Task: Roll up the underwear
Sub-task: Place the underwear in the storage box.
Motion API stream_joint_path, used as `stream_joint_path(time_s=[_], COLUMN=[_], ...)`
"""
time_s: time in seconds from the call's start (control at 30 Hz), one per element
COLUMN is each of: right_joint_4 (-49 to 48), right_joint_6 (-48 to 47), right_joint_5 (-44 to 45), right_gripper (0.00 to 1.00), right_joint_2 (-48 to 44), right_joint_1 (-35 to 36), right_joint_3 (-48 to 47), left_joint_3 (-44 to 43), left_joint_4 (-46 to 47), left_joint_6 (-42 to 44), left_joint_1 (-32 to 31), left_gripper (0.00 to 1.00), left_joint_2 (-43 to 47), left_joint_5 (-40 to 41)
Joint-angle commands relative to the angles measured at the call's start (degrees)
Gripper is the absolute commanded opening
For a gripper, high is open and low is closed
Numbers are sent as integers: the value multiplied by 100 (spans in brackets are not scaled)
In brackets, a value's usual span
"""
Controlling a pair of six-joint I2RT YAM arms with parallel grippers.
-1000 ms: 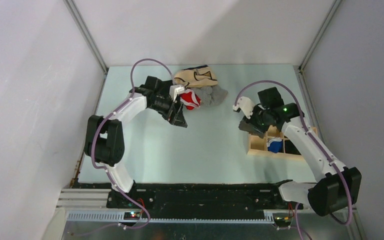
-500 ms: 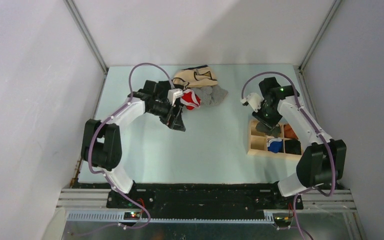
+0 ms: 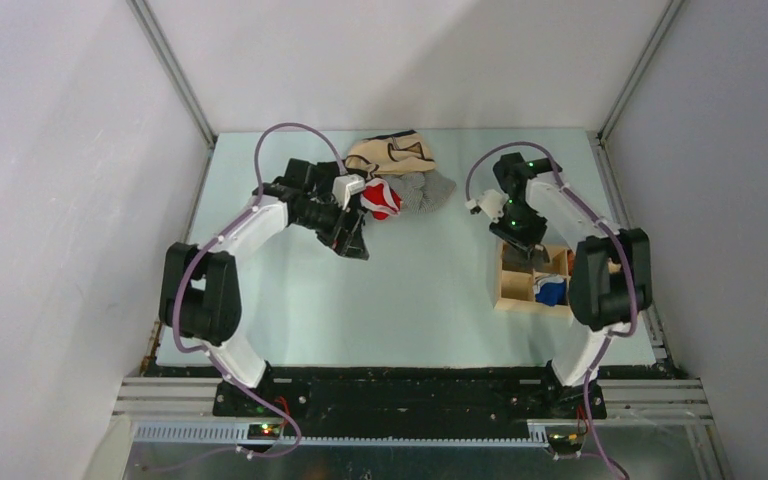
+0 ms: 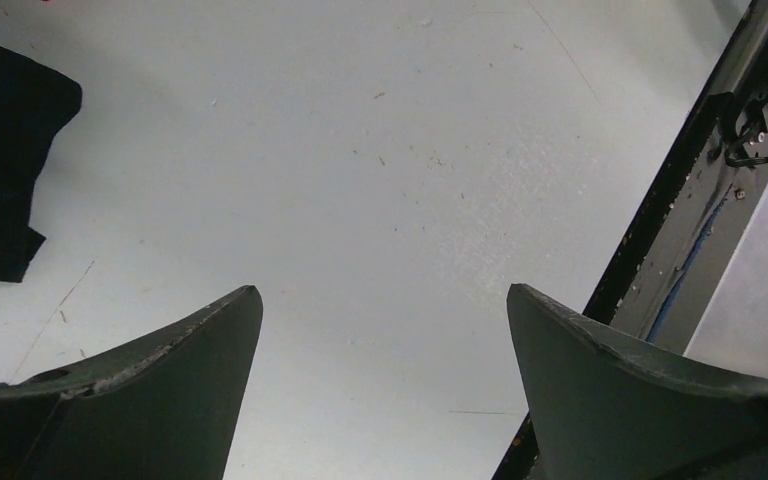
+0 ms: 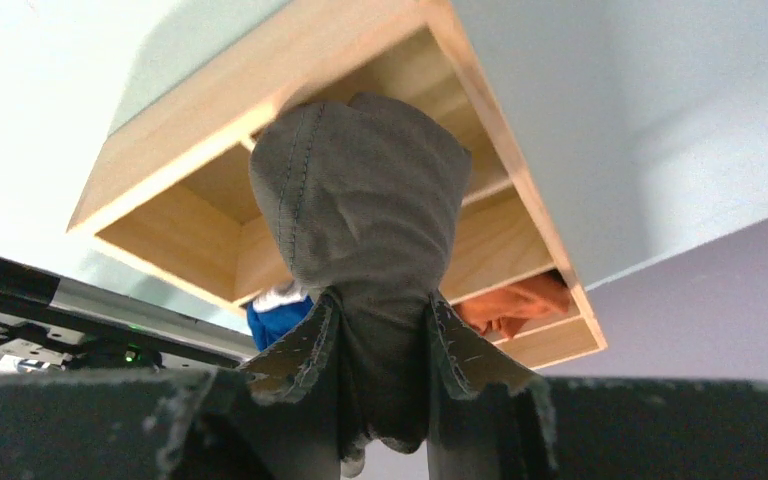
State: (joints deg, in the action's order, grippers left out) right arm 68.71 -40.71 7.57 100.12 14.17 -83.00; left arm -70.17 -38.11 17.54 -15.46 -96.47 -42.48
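The underwear [image 5: 360, 200] is a rolled olive-brown bundle with a stitched seam. My right gripper [image 5: 382, 305] is shut on its lower end. The bundle hangs just over the open compartments of the wooden box [image 5: 260, 90]. In the top view the right gripper [image 3: 527, 240] sits at the far left corner of that box [image 3: 508, 290], and the bundle is mostly hidden under it. My left gripper [image 4: 382, 290] is open, with only bare table between its fingers. It hovers beside the clothes pile [image 3: 352, 240].
A blue garment [image 5: 275, 315] and an orange one [image 5: 510, 305] fill two box compartments. At the table's far edge lie a beige garment with dark trim [image 3: 390, 152], a red piece [image 3: 380, 198] and a grey one [image 3: 428, 190]. A black garment [image 4: 0, 150] lies left of the left fingers.
The right arm has folded in and swung the held bundle from the box's left edge to above its far compartments. The left arm has barely shifted.
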Motion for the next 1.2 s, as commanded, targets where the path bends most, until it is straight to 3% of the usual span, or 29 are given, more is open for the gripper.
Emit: stream_joint_path(time_s=[0.0, 0.23, 0.53, 0.77, 1.0, 1.17], right_joint_4=[-75, -201, -1707, -2716, -3387, -3553], right_joint_6=[186, 389, 421, -141, -284, -497], right_joint_5=[202, -253, -1502, -2498, -2853, -2271], right_gripper=[0, 0, 0, 0, 0, 0], right_joint_2=[516, 949, 634, 446, 528, 998], right_joint_1=[44, 23, -479, -868, -1055, -941], right_joint_3=[-427, -741, 597, 1256, 1648, 1668], left_joint_3=[58, 90, -95, -132, -496, -667], left_joint_4=[84, 58, -349, -850, -1480, -1588], left_joint_6=[40, 75, 301, 619, 866, 919], left_joint_1=[-4, -5, -1, -1, -5, -7], left_gripper=[99, 99, 99, 99, 99, 99], left_joint_2=[407, 456, 354, 324, 109, 115], left_joint_5=[123, 234, 396, 564, 585, 675])
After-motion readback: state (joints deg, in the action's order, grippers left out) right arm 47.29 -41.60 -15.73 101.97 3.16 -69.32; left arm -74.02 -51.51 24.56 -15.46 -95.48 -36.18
